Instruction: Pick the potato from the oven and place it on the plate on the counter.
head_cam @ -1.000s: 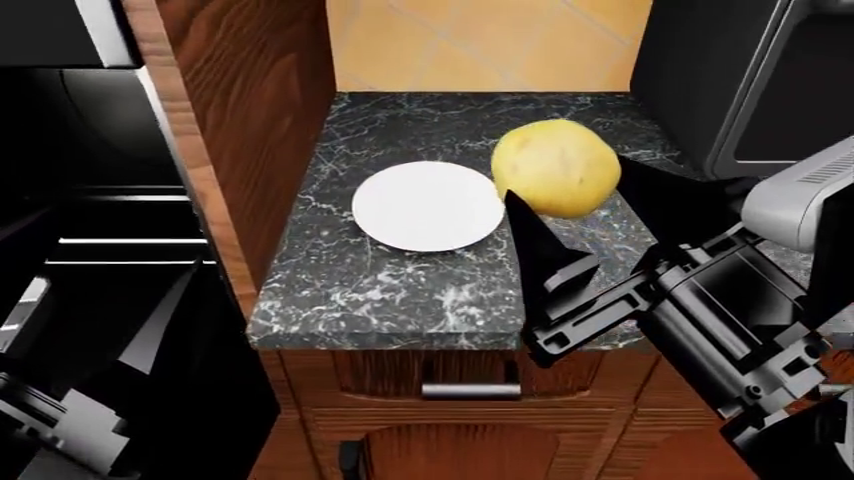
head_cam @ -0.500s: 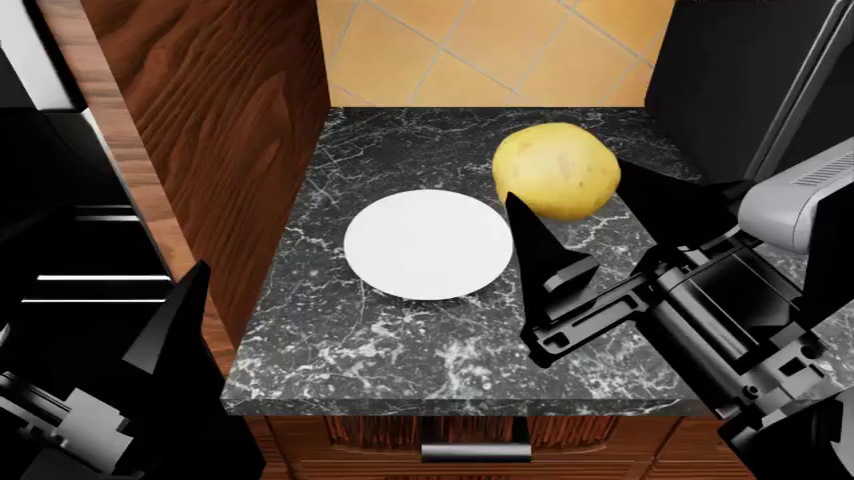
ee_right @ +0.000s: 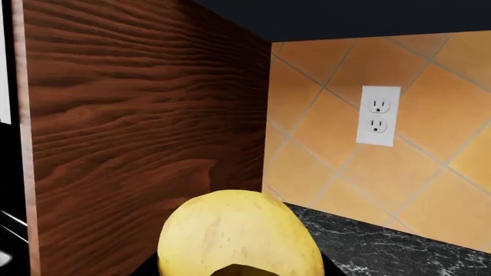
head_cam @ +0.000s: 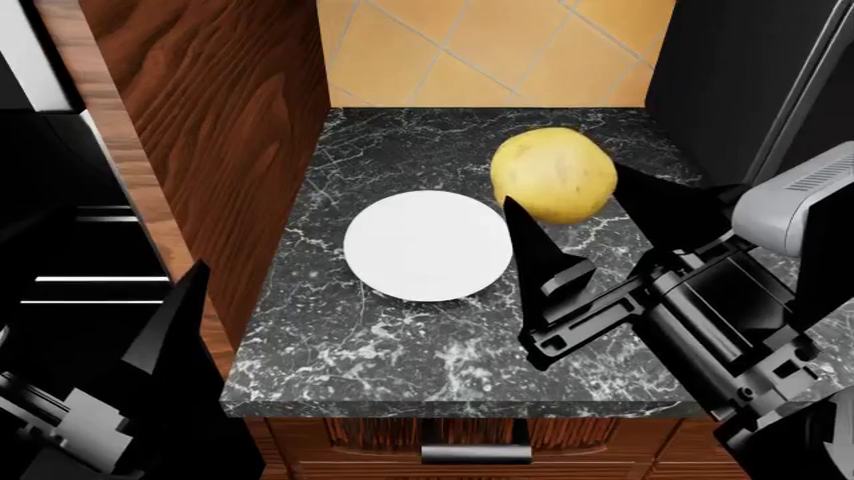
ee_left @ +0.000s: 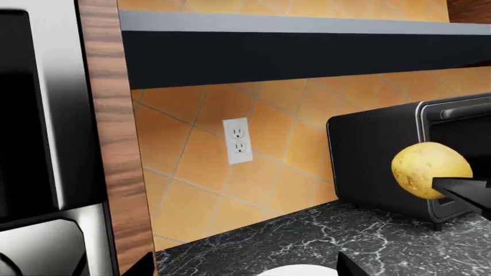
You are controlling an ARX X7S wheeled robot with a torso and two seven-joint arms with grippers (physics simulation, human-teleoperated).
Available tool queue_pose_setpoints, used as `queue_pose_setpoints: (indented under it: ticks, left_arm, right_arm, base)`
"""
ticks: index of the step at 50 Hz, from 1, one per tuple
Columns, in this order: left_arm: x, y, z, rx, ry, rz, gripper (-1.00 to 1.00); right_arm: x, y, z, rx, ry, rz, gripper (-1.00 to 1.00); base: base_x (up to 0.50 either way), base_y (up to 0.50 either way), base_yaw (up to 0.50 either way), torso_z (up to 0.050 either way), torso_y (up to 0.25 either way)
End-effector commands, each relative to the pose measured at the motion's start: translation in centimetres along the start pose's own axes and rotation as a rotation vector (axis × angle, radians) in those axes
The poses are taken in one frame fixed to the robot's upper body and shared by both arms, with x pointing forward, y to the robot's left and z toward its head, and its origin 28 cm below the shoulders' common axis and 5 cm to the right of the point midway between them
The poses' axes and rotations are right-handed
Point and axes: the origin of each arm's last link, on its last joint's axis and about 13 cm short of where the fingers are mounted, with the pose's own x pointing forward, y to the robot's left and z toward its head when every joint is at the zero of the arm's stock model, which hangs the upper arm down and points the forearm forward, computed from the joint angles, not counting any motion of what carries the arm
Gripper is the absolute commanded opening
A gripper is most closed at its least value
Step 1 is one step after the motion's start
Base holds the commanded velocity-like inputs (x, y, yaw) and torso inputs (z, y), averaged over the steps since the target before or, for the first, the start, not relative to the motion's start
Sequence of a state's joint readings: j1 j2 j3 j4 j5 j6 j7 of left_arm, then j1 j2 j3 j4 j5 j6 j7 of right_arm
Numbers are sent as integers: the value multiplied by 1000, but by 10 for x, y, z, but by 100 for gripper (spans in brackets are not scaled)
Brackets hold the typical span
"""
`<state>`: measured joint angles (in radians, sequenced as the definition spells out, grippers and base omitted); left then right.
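At the far left of the head view stands the oven (head_cam: 54,250), a black appliance whose dark inside shows thin bright rails. In front of it, at the near left corner, the left gripper (head_cam: 167,330) points one black pointed finger upward. Only this single finger is clear, so it is not possible to tell if this gripper is released or clenched; nothing is seen in it.

A tall brown wooden panel (head_cam: 214,130) separates the oven from the counter (head_cam: 374,360), which is black-grey marble with white veins. On the counter lies the plate (head_cam: 427,245), round, white and bare, toward the left part of the marble surface. In the left wrist view only a small piece of its rim (ee_left: 295,270) shows.

To the right of the plate and a little farther away is the potato (head_cam: 553,175), yellow-tan and oval. It is held above the counter, not on the plate, beside the plate's far right edge. The right gripper (head_cam: 581,225) grasps it: the two black fingers stand on both sides of the potato and are closed against it. In the right wrist view the potato (ee_right: 238,238) fills the near middle.

Behind the counter is an orange tiled wall (ee_left: 230,190) with a white outlet (ee_left: 238,141). At the far right stands a dark toaster oven (ee_left: 383,161), just behind the potato.
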<state>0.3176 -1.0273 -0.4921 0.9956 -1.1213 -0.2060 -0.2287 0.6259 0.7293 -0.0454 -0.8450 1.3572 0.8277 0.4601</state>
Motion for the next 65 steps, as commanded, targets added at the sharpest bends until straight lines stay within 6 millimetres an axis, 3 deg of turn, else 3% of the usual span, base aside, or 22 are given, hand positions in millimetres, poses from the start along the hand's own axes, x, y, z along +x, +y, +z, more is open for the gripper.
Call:
queue_pose_setpoints:
  ticks: [1, 65]
  left_arm:
    - [0, 0, 1, 0, -1, 1, 100]
    - [0, 0, -2, 2, 0, -1, 100]
  right_arm:
    - [0, -1, -1, -16, -5, -1, -100]
    - [3, 0, -2, -10, -3, -1, -100]
  base:
    - [0, 0, 0, 0, 0]
    - [91, 0, -1, 0, 0]
